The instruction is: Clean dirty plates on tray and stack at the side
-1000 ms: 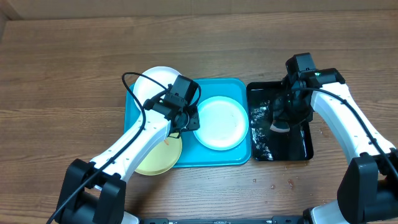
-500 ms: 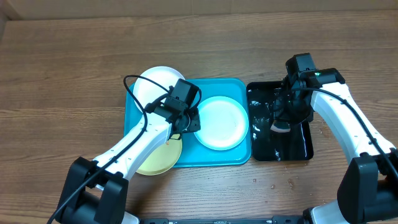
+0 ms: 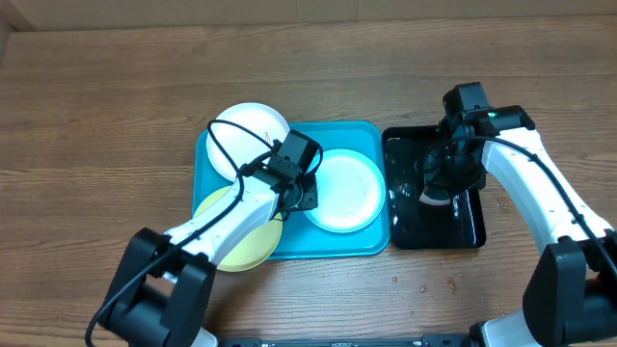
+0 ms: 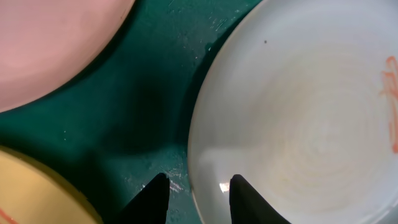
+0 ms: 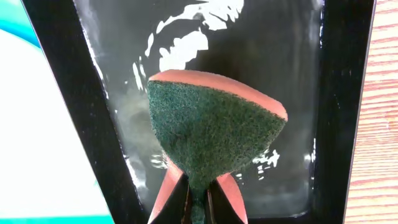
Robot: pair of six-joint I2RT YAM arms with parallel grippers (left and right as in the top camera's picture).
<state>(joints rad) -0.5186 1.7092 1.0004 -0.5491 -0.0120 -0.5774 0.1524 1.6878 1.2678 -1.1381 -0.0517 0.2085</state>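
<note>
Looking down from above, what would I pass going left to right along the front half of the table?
Yellow-green plate → pale mint-blue plate → black tray, with a sponge held over it.

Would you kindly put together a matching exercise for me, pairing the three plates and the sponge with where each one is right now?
Things:
1. white plate
2. mint-blue plate
3. yellow-green plate
4. sponge

Places:
A. pinched in the right gripper, over the black tray
B. lying fully inside the turquoise tray
C. overhanging the turquoise tray's near left corner
D. overhanging the turquoise tray's far left corner

Pairs: 1-D; 2-B; 3-C; 4-A
</note>
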